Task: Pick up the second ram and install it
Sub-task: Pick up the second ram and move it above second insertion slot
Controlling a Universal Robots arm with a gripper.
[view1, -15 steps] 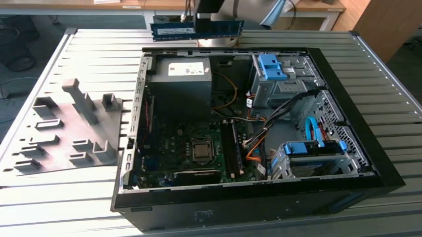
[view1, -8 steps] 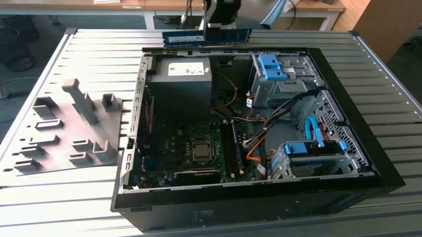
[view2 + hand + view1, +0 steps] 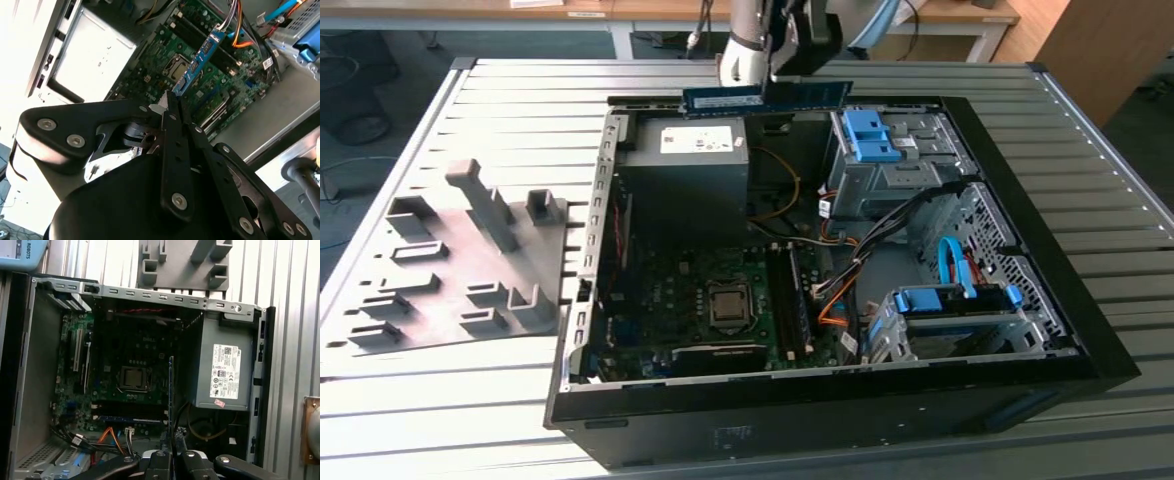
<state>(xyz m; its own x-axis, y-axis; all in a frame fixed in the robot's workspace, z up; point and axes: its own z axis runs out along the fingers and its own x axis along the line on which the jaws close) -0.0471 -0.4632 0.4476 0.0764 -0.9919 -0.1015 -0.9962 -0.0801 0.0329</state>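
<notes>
Gripper: [image 3: 170, 102] clenched on the second ram. Its two black fingers [image 3: 176, 150] are drawn close together, with the stick pinched between their tips.

Second ram: [image 3: 198, 61] held in the air and touching nothing but the gripper. In the second wrist view it reaches out from the fingertips, its bluish face and labels showing.

Ram in the exterior view: [image 3: 767, 97] it hangs level and lengthwise under the gripper [image 3: 765, 84], over the far rim of the computer case [image 3: 854, 420] and just beyond the power supply [image 3: 687, 150].

Ram in the first wrist view: [image 3: 171, 385] seen edge-on as a thin dark line rising from the gripper [image 3: 172, 452], between the motherboard [image 3: 130, 355] and the power supply.

Computer case: lies open on its side on the slatted table [image 3: 520, 100], its inside facing up.

Motherboard: green and flat in the case floor, with the filled processor socket [image 3: 724, 303] near its middle and the long memory slots [image 3: 790, 300] just beside it.

Holder tray: [image 3: 454, 270] grey plastic blocks on the table, on the exterior view's left, just beside the case.
</notes>
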